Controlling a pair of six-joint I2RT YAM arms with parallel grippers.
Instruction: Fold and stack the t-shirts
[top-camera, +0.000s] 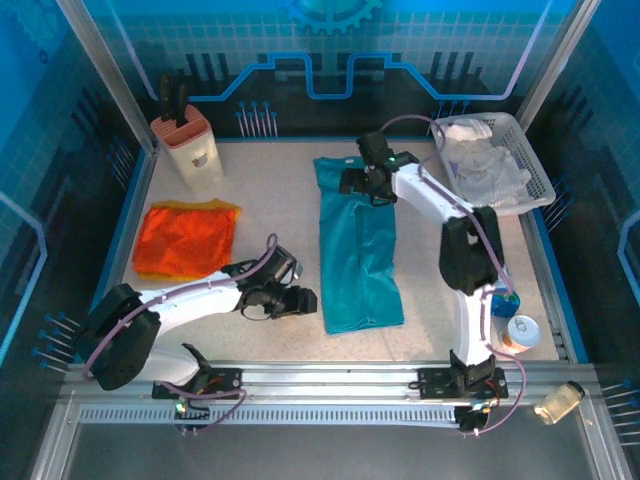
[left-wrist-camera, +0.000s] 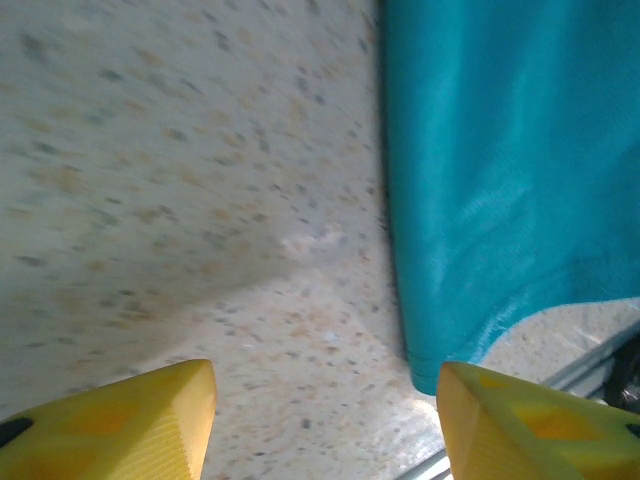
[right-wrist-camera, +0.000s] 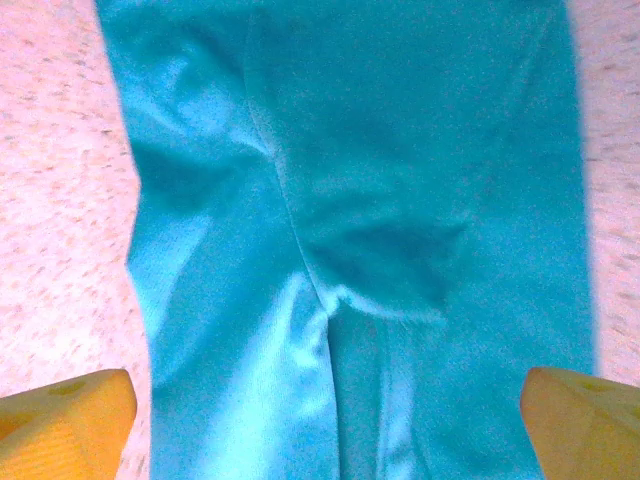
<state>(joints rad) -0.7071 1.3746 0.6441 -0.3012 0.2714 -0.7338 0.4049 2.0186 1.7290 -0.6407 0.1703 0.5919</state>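
Left pincer (top-camera: 303, 300) part open and right pincer (top-camera: 360, 186) wide open, empty, at 7 and 12 o'clock of teal t-shirt (top-camera: 358, 250); long axis 12–6; orange t-shirt (top-camera: 185, 240) at 9.

Contents of my work area:
- Table (top-camera: 270, 195): pale, speckled, with a blue border.
- Knife block (top-camera: 190, 150): pale, at my far left corner, with dark handles standing out of its top.
- Basket (top-camera: 536, 172): white lattice, at my far right corner, with white cloth (top-camera: 485, 165) heaped inside.
- Can (top-camera: 522, 331): small and upright, at my near right edge. A blue item (top-camera: 503, 300) I cannot identify stands just behind it.
- Jar (top-camera: 560, 402): clear, lying past the table's near right corner.
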